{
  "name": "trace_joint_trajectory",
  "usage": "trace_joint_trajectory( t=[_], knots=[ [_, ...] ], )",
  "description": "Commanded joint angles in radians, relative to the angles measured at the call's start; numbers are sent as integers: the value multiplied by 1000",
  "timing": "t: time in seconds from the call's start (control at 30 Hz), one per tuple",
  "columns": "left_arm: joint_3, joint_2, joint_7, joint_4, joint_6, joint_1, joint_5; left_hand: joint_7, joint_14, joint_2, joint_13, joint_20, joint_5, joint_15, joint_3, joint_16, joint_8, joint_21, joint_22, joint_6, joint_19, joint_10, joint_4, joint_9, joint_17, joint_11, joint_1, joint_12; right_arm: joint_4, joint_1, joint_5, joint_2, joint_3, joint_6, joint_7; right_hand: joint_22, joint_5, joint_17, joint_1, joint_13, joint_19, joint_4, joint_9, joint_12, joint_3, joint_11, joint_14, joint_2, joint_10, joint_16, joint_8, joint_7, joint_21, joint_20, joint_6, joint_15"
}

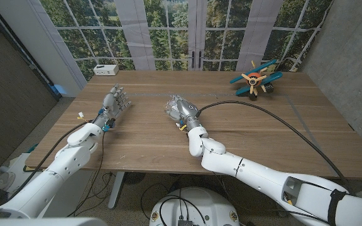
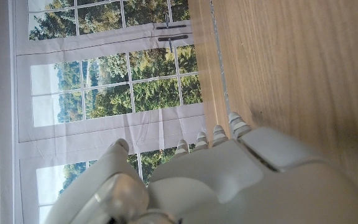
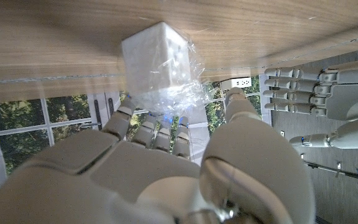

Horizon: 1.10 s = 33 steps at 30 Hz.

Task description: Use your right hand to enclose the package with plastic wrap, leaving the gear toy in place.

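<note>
Head view: the right hand (image 1: 180, 108) opens over one box (image 1: 171, 107) at mid-table, crinkled wrap (image 1: 167, 110) around it, so wrapping looks underway, not finished. One toy (image 1: 255, 78) sits untouched far right. The left hand (image 1: 115, 100) waits, fingers apart.

Left wrist view: that hand (image 2: 229, 180) holds nothing.

Right wrist view: fingers (image 3: 143, 132) spread open at the box (image 3: 154, 59).

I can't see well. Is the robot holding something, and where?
No, the right hand is open, at the white package in its plastic wrap.
</note>
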State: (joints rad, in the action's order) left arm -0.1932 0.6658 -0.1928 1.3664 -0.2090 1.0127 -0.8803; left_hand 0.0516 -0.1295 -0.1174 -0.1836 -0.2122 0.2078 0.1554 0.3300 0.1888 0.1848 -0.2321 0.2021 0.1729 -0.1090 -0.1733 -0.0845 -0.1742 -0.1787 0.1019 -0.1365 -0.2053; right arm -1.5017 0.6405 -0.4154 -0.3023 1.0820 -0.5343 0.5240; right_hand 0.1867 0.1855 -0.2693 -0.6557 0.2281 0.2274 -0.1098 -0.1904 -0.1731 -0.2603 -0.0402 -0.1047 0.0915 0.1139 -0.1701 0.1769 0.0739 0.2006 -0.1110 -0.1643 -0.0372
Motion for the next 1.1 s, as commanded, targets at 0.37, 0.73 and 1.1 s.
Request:
trace_joint_trajectory(
  t=[0.37,0.73,1.1],
  knots=[
    [-2,2,7,6,6,-2,3,1,6,0,-5,0,-1,-3,10,-2,1,-4,4,73,8,-77,-2,-4,-2,0,-9,0,12,-77,40,-55,-8,160,-449,-2,21,59,456,-34,-346,291,4,-9,106,-3,284,43,-195,-14,3,-35,-22,14,113,-65],
    [-4,1,4,4,7,-8,4,2,6,0,-5,0,-1,-6,11,-1,1,-5,4,74,9,-77,-2,-4,-2,0,-10,1,25,-141,54,-44,37,67,-621,-9,64,73,663,-37,-576,294,6,-2,203,-9,489,20,-413,-5,-8,-54,-29,86,325,-55],
    [-10,-1,2,0,11,-18,6,2,6,0,-5,0,-1,-7,11,-2,1,-4,4,74,8,-78,-2,-4,-2,0,-9,1,11,-77,20,-75,2,215,-421,-13,87,90,593,-39,-499,250,9,-49,174,-3,389,47,-296,-37,30,-24,6,48,224,-37]
  ],
)
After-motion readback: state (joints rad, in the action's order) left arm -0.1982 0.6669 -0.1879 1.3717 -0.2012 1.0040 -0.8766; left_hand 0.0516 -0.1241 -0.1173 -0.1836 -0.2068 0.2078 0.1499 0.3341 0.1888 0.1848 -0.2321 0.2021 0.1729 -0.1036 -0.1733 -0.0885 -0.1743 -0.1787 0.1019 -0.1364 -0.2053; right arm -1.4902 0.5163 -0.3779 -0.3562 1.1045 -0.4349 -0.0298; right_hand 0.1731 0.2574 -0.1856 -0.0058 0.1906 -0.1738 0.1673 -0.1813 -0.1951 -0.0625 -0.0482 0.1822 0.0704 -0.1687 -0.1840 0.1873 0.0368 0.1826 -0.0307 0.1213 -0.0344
